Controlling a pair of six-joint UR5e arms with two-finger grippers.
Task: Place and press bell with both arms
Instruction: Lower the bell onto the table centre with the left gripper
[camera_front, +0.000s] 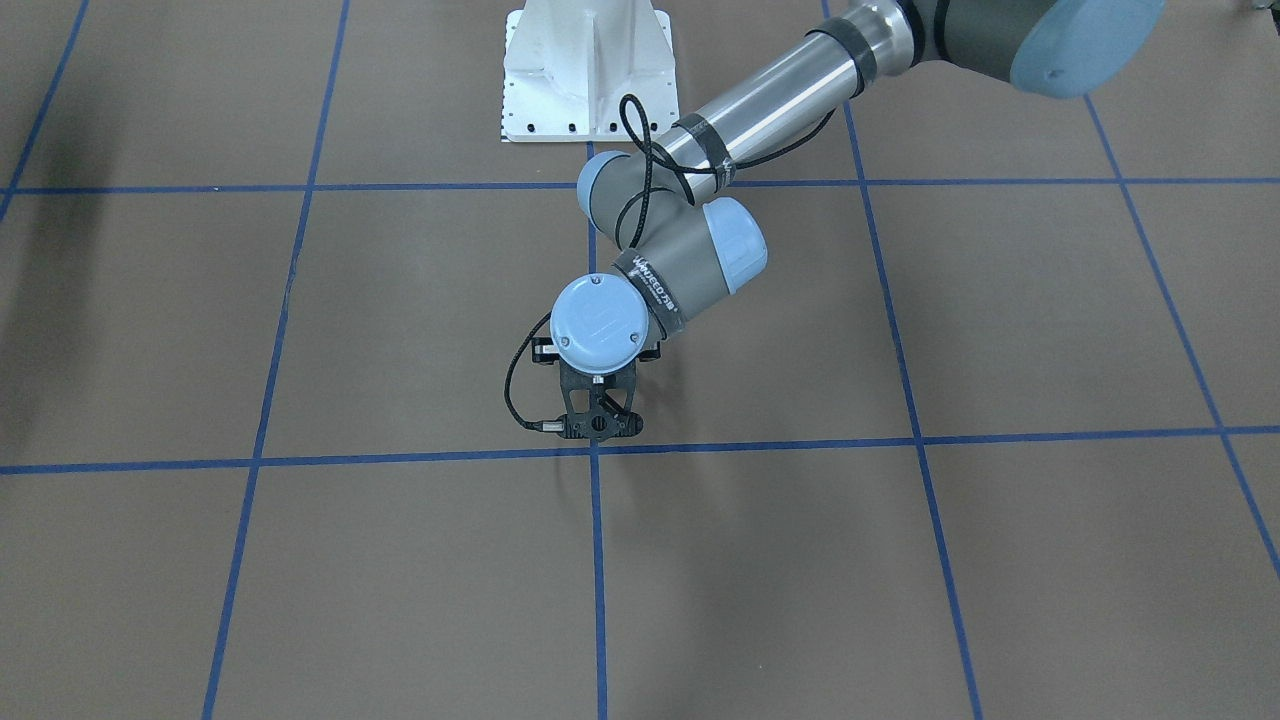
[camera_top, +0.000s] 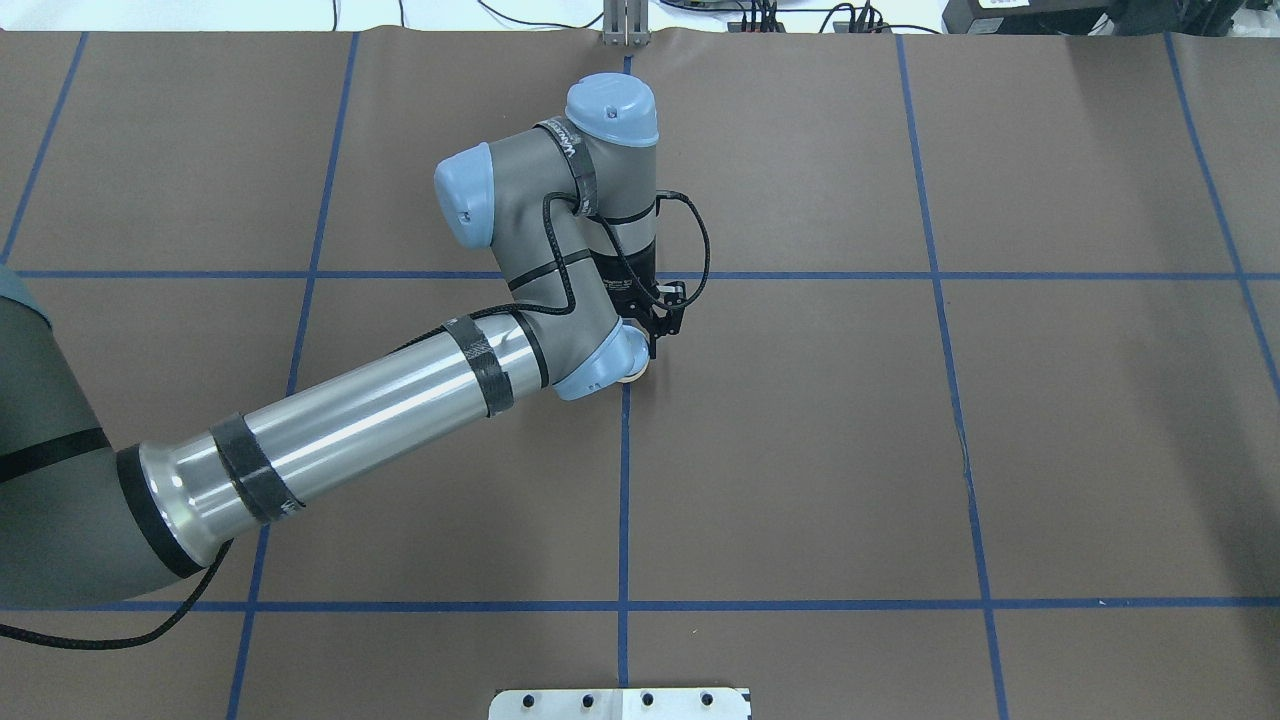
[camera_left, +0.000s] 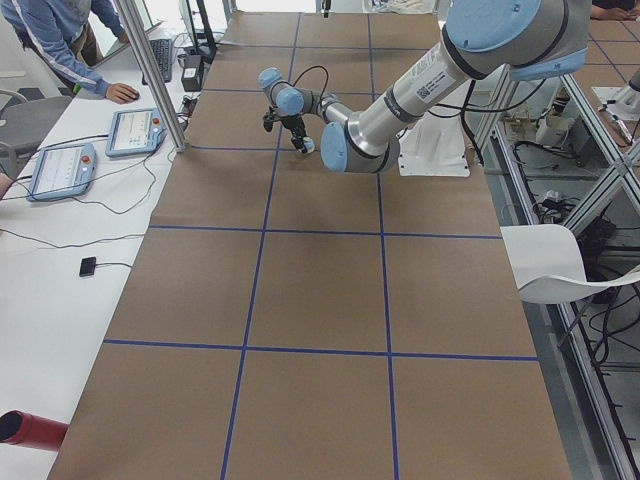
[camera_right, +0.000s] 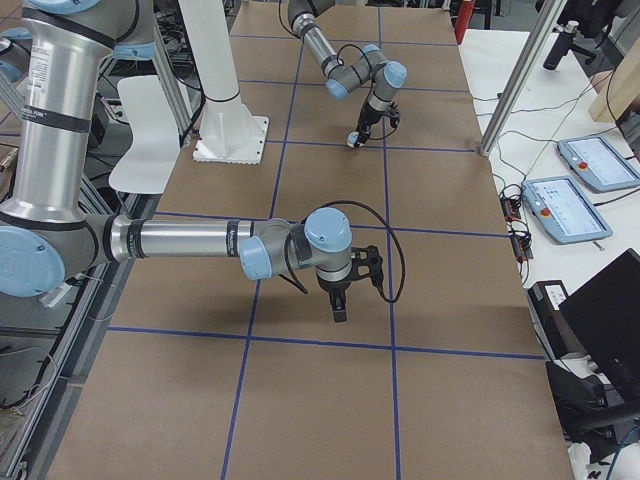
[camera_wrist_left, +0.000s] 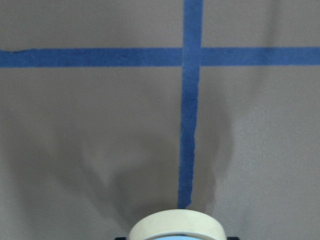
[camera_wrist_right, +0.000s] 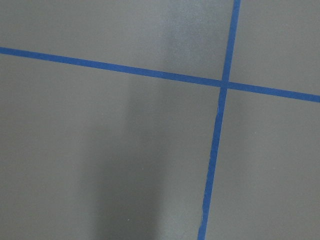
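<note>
Jaws of the right gripper (camera_right: 339, 314), hanging over the brown worktop (camera_top: 800, 450) well apart from the bell (camera_wrist_left: 176, 226): wide open. The left gripper (camera_front: 598, 428) points down near a blue tape crossing (camera_front: 597, 452), its jaws clamped on the bell, cream base facing the worktop.

left arm (camera_top: 380, 405) over table (camera_top: 1050, 450) centre; bell (camera_top: 634, 377) under joint cap (camera_top: 592, 372)

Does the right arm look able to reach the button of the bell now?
Probably not yet. The left pincer holds the bell from above, with the button hidden under it, and the right pincer hangs far away from it.
</note>
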